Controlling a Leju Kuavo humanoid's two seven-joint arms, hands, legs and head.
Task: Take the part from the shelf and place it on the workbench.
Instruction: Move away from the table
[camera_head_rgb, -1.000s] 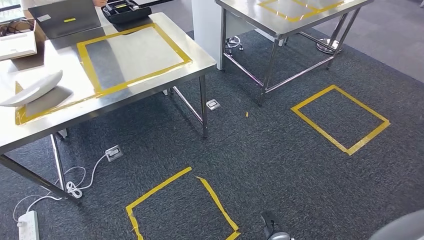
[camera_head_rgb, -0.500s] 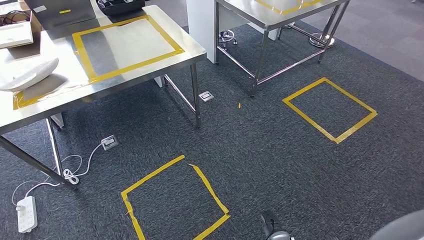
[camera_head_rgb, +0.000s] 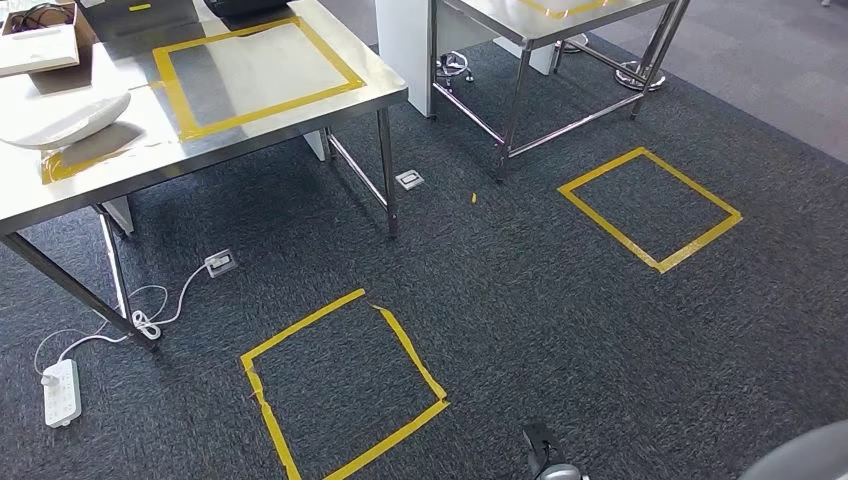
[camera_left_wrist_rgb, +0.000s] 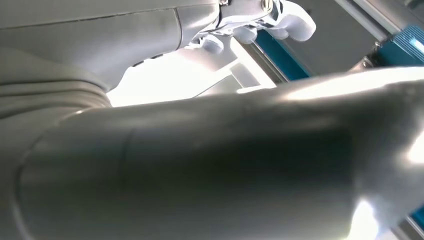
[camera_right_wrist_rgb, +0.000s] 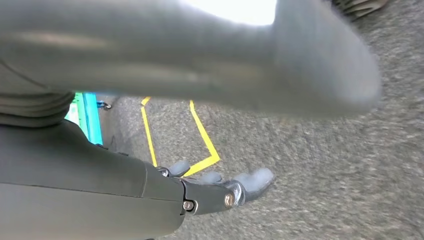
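A white curved part (camera_head_rgb: 62, 120) lies on the steel workbench (camera_head_rgb: 300, 110) at the upper left of the head view, partly on a yellow tape outline. My left hand (camera_left_wrist_rgb: 150, 165) is seen close up in its wrist view, the thick thumb across the picture and the pale fingers (camera_left_wrist_rgb: 295, 22) apart from it, nothing between them. My right hand (camera_right_wrist_rgb: 165, 192) hangs over the dark carpet with its fingers (camera_right_wrist_rgb: 252, 181) stretched out and nothing in it.
A second steel table (camera_head_rgb: 560, 25) stands at the upper middle beside a white pillar (camera_head_rgb: 405, 45). Two yellow tape squares (camera_head_rgb: 340, 390) (camera_head_rgb: 650, 205) mark the carpet. A power strip (camera_head_rgb: 62, 392) and cable lie by the workbench leg. A cardboard box (camera_head_rgb: 40, 35) sits on the workbench.
The whole head picture has shifted: the tables have slid up and to the left and more carpet shows, so the camera has moved. The part stays on the workbench.
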